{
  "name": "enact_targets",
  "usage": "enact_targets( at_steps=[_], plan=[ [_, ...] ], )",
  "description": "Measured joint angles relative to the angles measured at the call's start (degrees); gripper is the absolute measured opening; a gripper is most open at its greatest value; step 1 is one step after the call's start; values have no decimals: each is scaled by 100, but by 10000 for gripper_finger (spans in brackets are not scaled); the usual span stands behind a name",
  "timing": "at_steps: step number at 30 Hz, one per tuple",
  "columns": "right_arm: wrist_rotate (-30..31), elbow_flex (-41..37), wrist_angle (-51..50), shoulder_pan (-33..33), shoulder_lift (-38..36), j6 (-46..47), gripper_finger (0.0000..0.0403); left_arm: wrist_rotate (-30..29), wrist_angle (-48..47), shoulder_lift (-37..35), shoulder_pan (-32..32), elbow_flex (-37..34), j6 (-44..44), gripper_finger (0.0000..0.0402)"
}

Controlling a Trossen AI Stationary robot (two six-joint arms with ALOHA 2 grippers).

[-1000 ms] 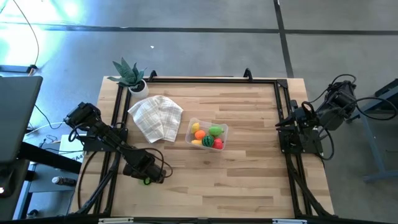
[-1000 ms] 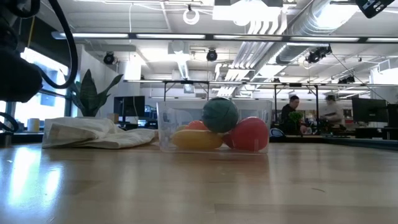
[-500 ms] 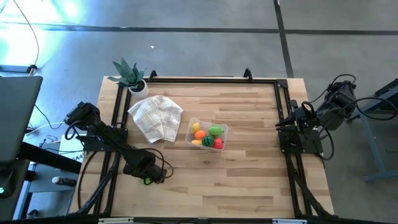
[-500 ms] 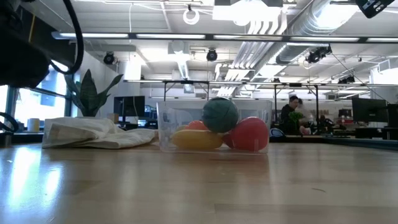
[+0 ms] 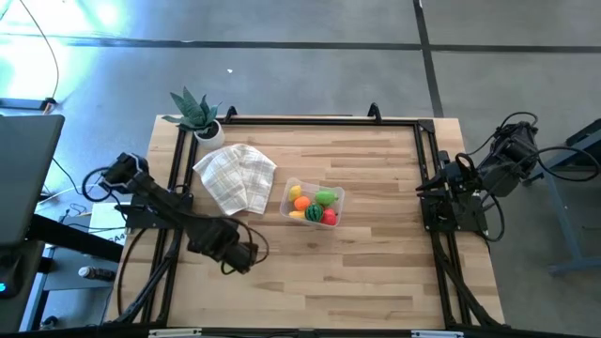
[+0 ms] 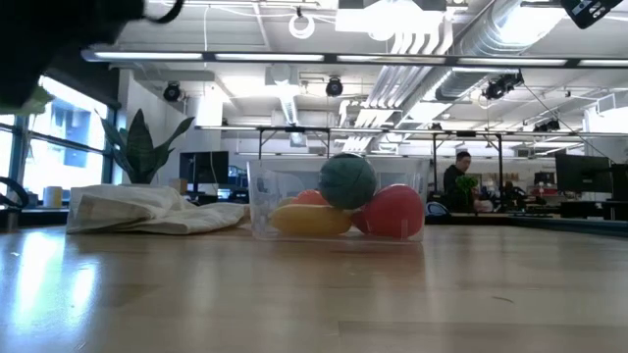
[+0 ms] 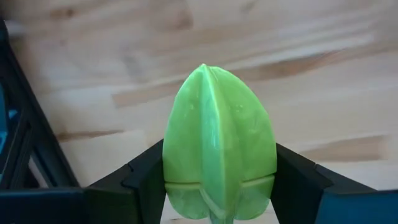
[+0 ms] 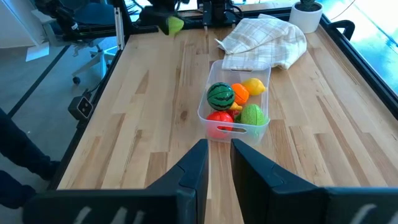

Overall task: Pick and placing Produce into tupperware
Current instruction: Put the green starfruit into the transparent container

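1. The left gripper (image 5: 246, 258) is over the near left part of the pale wooden table (image 5: 376, 272), its dark fingers (image 7: 146, 177) clamped on either side of a glossy light-green ribbed toy fruit (image 7: 219, 143), which it holds clear of the tabletop
2. A small potted plant with spiky green leaves (image 5: 194, 113) stands at the far left corner of the table
3. A crumpled white checked cloth (image 5: 236, 176) lies on the table between the plant and the container, just beside the container's left side
4. The clear shallow rectangular plastic tupperware (image 5: 313, 203) sits lidless near the middle of the table; it holds a dark green striped round fruit (image 8: 220, 95), a red one (image 8: 220, 119), an orange one (image 8: 240, 93), a yellow one (image 8: 254, 86) and a green one (image 8: 252, 115)
5. The right gripper (image 5: 424, 191) waits at the right edge of the table, well apart from the tupperware, its fingers (image 8: 193, 168) drawn narrow with nothing between them
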Motion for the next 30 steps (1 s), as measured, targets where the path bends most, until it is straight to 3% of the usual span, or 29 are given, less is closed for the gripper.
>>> enact_targets(
  at_steps=[7, 14, 30],
  plan=[
    [2, 1, 1, -2, -1, 0, 58, -862, -948, -1, 382, 1225, 303, 208],
    [2, 2, 0, -1, -2, 0, 58, -1468, -1120, -1, 986, 2112, 846, 212],
    [2, 2, 2, -1, 0, 0, 58, -1240, -1729, 1600, 2266, 4299, 2595, 215]
  ],
)
